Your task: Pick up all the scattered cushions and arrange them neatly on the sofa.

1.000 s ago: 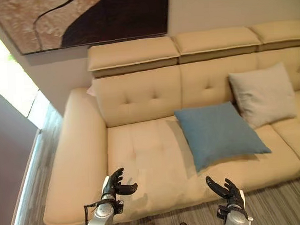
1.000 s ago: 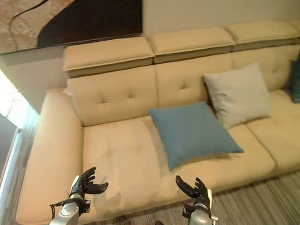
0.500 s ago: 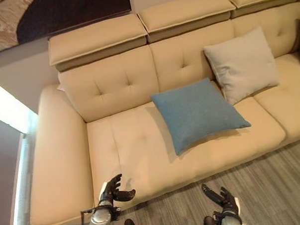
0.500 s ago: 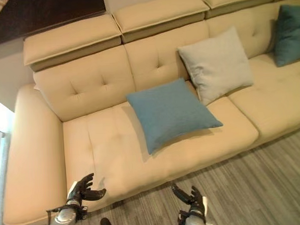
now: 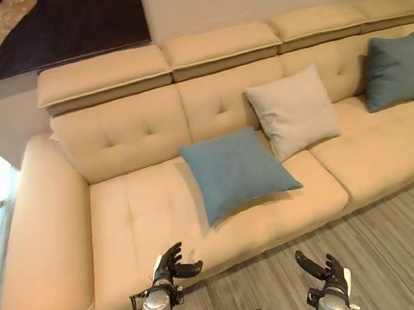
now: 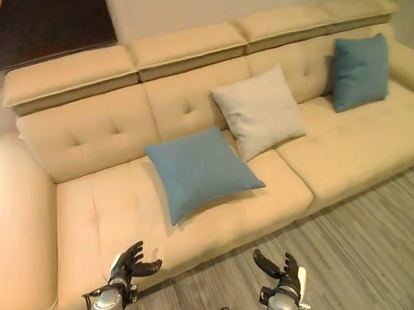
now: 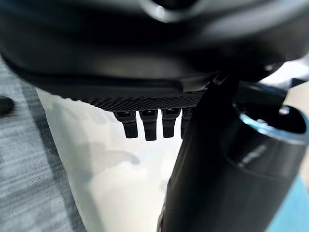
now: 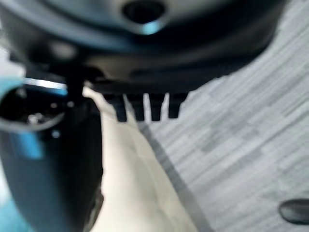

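The left hand point(image 5: 172, 264) hangs low at about seven o'clock in the head view, its fingers spread and relaxed, grasping nothing, over the front edge of the sofa point(image 5: 127, 220). Its own wrist view shows the same: straight fingertips point(image 7: 145, 126) with pale sofa leather beyond them.

From that hand, the nearest cushion is the blue cushion point(image 5: 235, 171), up toward one o'clock, lying flat-ish on the leftmost seat with one corner pointing at the sofa's front edge, so its long diagonal runs from the backrest toward the robot. Just beyond it, partly overlapped at its lower corner, the grey cushion point(image 5: 293, 119) leans upright against the backrest. Farther along at two o'clock, a second blue cushion point(image 6: 359, 71) stands against the backrest, well apart from the other two.

The right hand point(image 5: 327, 272) hovers at five o'clock over the striped floor point(image 5: 390, 257), fingers also loose and released, holding nothing.

Count: three cushions, two blue and one grey, all already on the sofa; none visible on the floor. Judging by position, both hands sit roughly equally far from the flat blue cushion, which lies at about twelve o'clock between them; it looks like the piece to straighten next.
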Robot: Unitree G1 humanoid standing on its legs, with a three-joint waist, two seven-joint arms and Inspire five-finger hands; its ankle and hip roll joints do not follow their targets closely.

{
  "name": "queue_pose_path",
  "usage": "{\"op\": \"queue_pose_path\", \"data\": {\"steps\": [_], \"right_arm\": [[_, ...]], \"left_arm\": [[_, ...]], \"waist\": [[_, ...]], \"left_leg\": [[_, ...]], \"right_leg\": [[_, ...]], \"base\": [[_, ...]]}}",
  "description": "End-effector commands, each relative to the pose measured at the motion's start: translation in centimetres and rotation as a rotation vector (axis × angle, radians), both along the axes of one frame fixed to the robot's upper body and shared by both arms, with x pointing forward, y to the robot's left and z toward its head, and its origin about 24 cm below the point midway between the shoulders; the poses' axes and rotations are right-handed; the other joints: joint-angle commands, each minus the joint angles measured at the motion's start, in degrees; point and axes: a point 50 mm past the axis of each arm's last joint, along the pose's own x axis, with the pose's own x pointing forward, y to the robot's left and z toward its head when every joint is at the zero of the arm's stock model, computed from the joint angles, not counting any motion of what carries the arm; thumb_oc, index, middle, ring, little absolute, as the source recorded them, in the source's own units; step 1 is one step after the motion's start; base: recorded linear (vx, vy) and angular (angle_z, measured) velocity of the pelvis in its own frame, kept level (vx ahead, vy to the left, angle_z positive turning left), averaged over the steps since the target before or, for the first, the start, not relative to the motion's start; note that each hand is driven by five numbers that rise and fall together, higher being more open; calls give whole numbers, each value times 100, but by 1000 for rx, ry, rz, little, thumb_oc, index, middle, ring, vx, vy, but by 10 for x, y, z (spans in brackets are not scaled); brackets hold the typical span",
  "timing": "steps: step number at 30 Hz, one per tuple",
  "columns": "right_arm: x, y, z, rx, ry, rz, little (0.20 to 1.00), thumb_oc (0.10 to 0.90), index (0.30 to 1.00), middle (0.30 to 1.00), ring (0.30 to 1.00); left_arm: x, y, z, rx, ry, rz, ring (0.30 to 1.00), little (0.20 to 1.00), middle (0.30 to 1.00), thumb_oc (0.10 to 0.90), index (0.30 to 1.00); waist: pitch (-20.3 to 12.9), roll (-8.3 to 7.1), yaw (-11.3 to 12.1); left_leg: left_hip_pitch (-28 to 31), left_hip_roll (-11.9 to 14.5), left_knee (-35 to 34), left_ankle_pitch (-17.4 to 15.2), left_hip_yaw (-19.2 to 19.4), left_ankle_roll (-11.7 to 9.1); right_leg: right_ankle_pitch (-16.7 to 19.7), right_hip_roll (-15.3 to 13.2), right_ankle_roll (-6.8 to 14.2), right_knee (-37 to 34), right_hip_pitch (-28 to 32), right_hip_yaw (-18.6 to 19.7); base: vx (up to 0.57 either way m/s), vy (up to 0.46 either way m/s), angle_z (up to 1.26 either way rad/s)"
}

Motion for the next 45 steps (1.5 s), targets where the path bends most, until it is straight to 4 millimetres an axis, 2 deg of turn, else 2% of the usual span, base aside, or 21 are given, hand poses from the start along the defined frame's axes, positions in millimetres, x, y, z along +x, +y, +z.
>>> {"op": "queue_pose_path", "data": {"steps": [1,6,7,9,12,16,17,18,20,23,24,25,26,29,33,34,35,37,38,40,45], "right_arm": [[46,4,36,-73,-198,64,900,800,900,900,900],[45,16,30,-13,-199,63,900,800,900,900,900],[49,23,29,4,-195,88,900,800,900,900,900],[51,27,28,14,-188,91,900,800,900,900,900],[51,28,30,18,-203,77,900,800,900,900,900],[45,21,33,1,-226,39,900,800,900,900,900],[39,20,31,6,-221,18,900,800,900,900,900],[39,20,31,6,-221,18,900,800,900,900,900],[33,18,28,18,-214,-14,900,800,900,900,900],[33,18,28,18,-214,-14,900,800,900,900,900],[39,14,32,7,-231,-21,900,800,900,900,900],[41,12,35,4,-247,-27,900,800,900,900,900],[48,7,45,-36,-291,-24,900,800,900,900,900],[57,2,62,-84,-361,-12,900,800,900,900,900],[70,-10,120,-177,-637,-9,900,800,900,900,900],[70,-10,120,-178,-637,-9,900,800,900,900,900],[70,-17,136,-262,-683,-10,900,800,900,900,900],[74,-21,148,-300,-719,-9,900,800,900,900,900],[75,-21,148,-300,-720,-9,900,800,900,900,900],[89,-26,160,-355,-722,17,900,800,900,900,900],[127,-24,185,-467,-706,115,900,800,900,900,900]], "left_arm": [[26,16,30,21,-182,53,900,900,900,800,900],[32,19,32,63,-185,40,900,900,900,800,900],[35,21,35,63,-195,55,900,900,900,800,900],[36,23,34,62,-188,68,900,900,900,800,900],[37,21,33,60,-178,68,900,900,900,800,900],[33,14,29,74,-166,24,900,900,900,800,900],[33,13,29,94,-168,4,900,900,900,800,900],[32,13,29,94,-168,4,900,900,900,800,900],[35,10,32,108,-189,-13,900,900,900,800,900],[35,10,32,108,-189,-13,900,900,900,800,900],[41,12,37,122,-215,-12,900,900,900,800,900],[44,12,39,120,-225,-11,900,900,900,800,900],[45,12,41,119,-236,-5,900,900,900,800,900],[46,12,43,121,-244,-6,900,900,900,800,900],[56,10,63,87,-338,-3,900,900,900,800,900],[56,10,63,87,-338,-3,900,900,900,800,900],[65,8,73,69,-384,8,900,900,900,800,900],[79,5,85,79,-435,6,900,900,900,800,900],[79,5,86,79,-437,6,900,900,900,800,900],[102,5,105,203,-517,-27,900,900,900,800,900],[138,4,149,287,-657,-11,900,900,900,800,900]], "waist": [[-95,432,381],[-263,406,298],[-181,395,276],[-127,367,270],[-61,423,203],[-88,493,44],[-94,485,-19],[-91,486,-25],[-113,409,-143],[-105,413,-149],[-104,337,-149],[-107,297,-161],[-184,288,-120],[-221,303,-153],[-260,321,-205],[-260,326,-213],[-240,307,-240],[-270,240,-352],[-276,240,-356],[-293,253,-377],[-442,397,-369]], "left_leg": [[398,-1057,-1062,-356,-150,810],[885,-1178,-1583,-420,-433,1067],[1119,-1150,-1643,-560,-387,1155],[1378,-1126,-1717,-762,-373,1186],[1422,-1073,-1751,-706,-556,1198],[1441,-1043,-1815,-745,-939,1095],[1459,-1044,-1794,-800,-1120,1025],[1463,-1044,-1787,-808,-1126,1026],[1462,-1106,-1725,-904,-1478,906],[1470,-1102,-1720,-911,-1485,905],[1506,-1069,-1675,-964,-1687,793],[1492,-1068,-1646,-980,-1766,756],[1623,-821,-1758,-931,-1913,620],[1686,-579,-1781,-890,-2025,495],[1644,-106,-1804,-644,-2252,183],[1646,-99,-1809,-642,-2265,177],[1515,119,-1800,-363,-2224,-9],[1322,247,-1805,-258,-1682,128],[1304,241,-1814,-235,-1687,132],[1214,73,-1970,-228,-1227,190],[1128,1,-2647,72,-1270,149]], "right_leg": [[-658,1062,-14,482,77,119],[-1023,902,168,1691,-105,-92],[-815,546,412,2598,-464,-373],[-433,84,682,3025,-663,-649],[-280,-87,565,2975,-834,-605],[-129,-214,480,2412,-973,68],[148,-393,499,2063,-1008,451],[149,-392,501,2053,-992,442],[495,-434,621,1426,-1076,1154],[501,-431,621,1407,-1052,1142],[577,-454,727,1090,-1061,1087],[514,-442,767,1049,-992,1114],[181,-214,741,1184,-942,1079],[-157,36,596,1212,-846,997],[-583,499,246,1246,-704,758],[-587,505,240,1246,-699,745],[-713,611,161,1226,-604,520],[-709,571,118,1043,-494,272],[-686,567,120,1027,-506,268],[-644,593,158,841,-368,174],[-604,687,153,766,-670,269]], "base": [[169,69,-102],[249,122,-29],[163,169,27],[111,57,-21],[53,-72,-9],[98,-160,66],[145,-206,86],[167,-269,98],[148,-293,81],[68,-154,70],[150,-388,47],[304,-732,26],[229,-560,51],[160,-420,37],[93,-326,21],[102,-408,33],[33,-262,45],[26,-220,76],[34,-120,79],[134,-97,69],[86,-25,0]]}}
